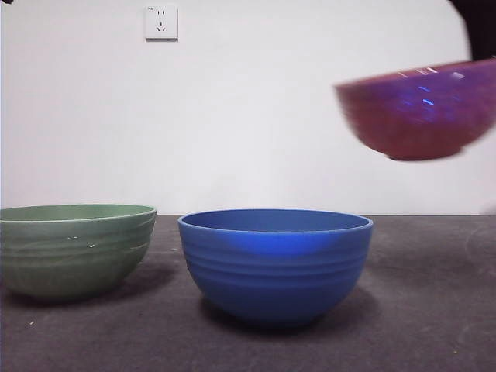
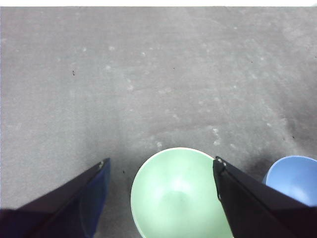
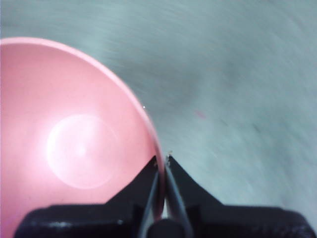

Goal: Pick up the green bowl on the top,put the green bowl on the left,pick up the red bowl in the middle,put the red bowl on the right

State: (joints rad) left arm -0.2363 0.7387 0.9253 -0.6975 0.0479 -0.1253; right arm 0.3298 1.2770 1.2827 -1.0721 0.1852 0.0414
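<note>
The green bowl (image 1: 75, 249) stands on the table at the left; from above it shows in the left wrist view (image 2: 178, 196). My left gripper (image 2: 161, 166) is open and empty, high above that bowl. The red bowl (image 1: 422, 108) hangs in the air at the upper right, blurred and slightly tilted. My right gripper (image 3: 162, 159) is shut on its rim, one jaw inside and one outside; the bowl's pink inside (image 3: 74, 144) fills the left of that view. A dark piece of the right arm (image 1: 479, 27) shows above the bowl.
A deep blue ribbed bowl (image 1: 276, 263) stands in the middle of the dark table (image 1: 418, 310), right of the green bowl; its edge shows in the left wrist view (image 2: 294, 178). A wall socket (image 1: 161, 22) sits on the white wall behind.
</note>
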